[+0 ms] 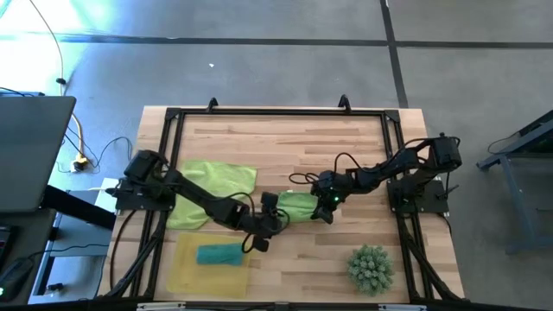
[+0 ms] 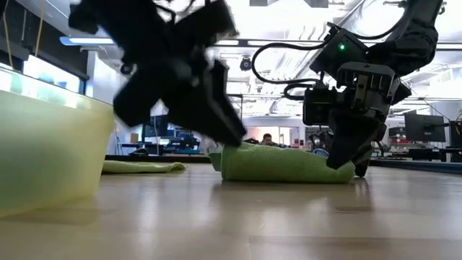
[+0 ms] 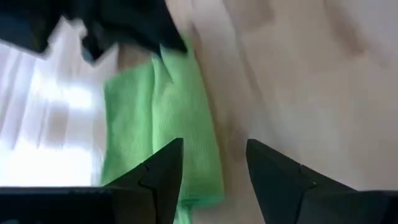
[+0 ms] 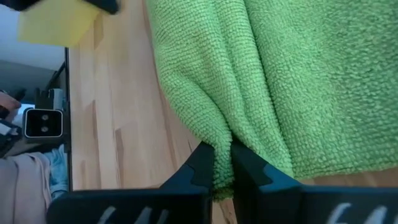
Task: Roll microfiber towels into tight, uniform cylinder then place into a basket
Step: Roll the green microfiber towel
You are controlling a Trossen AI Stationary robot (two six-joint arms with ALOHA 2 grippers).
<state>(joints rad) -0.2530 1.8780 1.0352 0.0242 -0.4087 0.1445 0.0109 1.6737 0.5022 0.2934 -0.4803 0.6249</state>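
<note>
left hand (image 2: 216,108) is motion-blurred in the low view; the basket (image 2: 43,152) is cut off at the edge.

Overhead looks straight down, low camera sits level at tabletop, both wrist cameras hang close above the shared green towel (image 1: 298,206).

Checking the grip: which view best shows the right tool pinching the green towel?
The right wrist view: the right tool is shut on the green towel. The high and low views show it less clearly; the left wrist view shows the right tool only at the towel's far end.

1. Grey floor (image 1: 285,73) is stretching around the table, dark seams crossing it toward twelve o'clock.
2. Ceiling lights (image 2: 94,41) are glowing overhead.
3. A dark monitor (image 1: 30,151) is sitting at nine o'clock.
</note>
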